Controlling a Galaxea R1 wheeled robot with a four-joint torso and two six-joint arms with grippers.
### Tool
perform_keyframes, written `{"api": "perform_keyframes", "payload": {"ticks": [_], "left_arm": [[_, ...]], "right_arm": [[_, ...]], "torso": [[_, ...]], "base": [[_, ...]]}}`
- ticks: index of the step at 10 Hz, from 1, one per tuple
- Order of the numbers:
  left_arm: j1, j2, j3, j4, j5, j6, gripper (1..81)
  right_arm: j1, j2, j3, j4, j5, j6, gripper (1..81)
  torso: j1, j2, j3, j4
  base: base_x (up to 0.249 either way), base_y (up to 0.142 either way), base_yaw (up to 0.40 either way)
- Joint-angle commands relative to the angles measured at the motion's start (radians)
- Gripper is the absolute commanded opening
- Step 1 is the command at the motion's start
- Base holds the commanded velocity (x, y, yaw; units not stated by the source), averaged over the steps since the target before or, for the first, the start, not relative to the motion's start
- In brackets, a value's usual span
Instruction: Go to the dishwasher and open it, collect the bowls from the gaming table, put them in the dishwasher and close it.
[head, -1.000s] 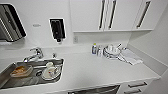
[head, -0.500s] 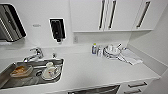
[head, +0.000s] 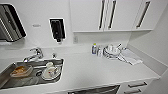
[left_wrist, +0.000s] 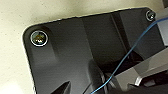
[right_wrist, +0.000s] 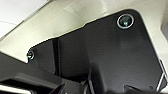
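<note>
We're looking down on a white kitchen counter (head: 100, 72). Right at the bottom edge of the head view, under the counter's front lip, a dark grey strip peeks out: that's the top of the dishwasher (head: 100, 90), below the middle of the counter, between the sink and the drawers. Little of it is on show, just a dull metallic band, and whether its door is open or shut is hard to tell.

To the left sits a steel sink (head: 7, 68) with a chrome tap (head: 33, 55) behind it. Inside lie a tray of something orange-brown (head: 21, 70) and a white cup on a plate (head: 50, 70). On the wall above hang a paper towel dispenser (head: 10, 23) and a black soap dispenser (head: 57, 28).

At the back right of the counter stand a small bottle with a blue label (head: 94, 48), a stack of white dishes (head: 112, 52) and a folded cloth (head: 131, 58). White cabinets with dark bar handles (head: 107, 15) hang overhead, and white drawers (head: 136, 86) sit at bottom right.

As for the pincers, I cannot tell their state: both wrist views give dark plate, and the left one a blue cable (left_wrist: 130, 52).
</note>
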Motion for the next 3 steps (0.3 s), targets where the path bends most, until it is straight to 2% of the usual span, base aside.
{"api": "perform_keyframes", "payload": {"ticks": [1, 3], "left_arm": [[-0.026, 0.002, -0.001, -0.007, 0.047, -0.007, 81.1], [-0.028, 0.014, -0.001, -0.007, 0.047, -0.007, 81.1]], "right_arm": [[0.005, -0.006, -0.019, -0.019, -0.045, -0.003, 81.1], [0.005, 0.014, -0.023, -0.018, -0.072, -0.003, 81.1]], "torso": [[0.000, 0.000, 0.000, 0.000], [0.000, 0.000, 0.000, 0.000]], "base": [[0.000, 0.000, 0.000], [0.000, 0.000, 0.000]]}}
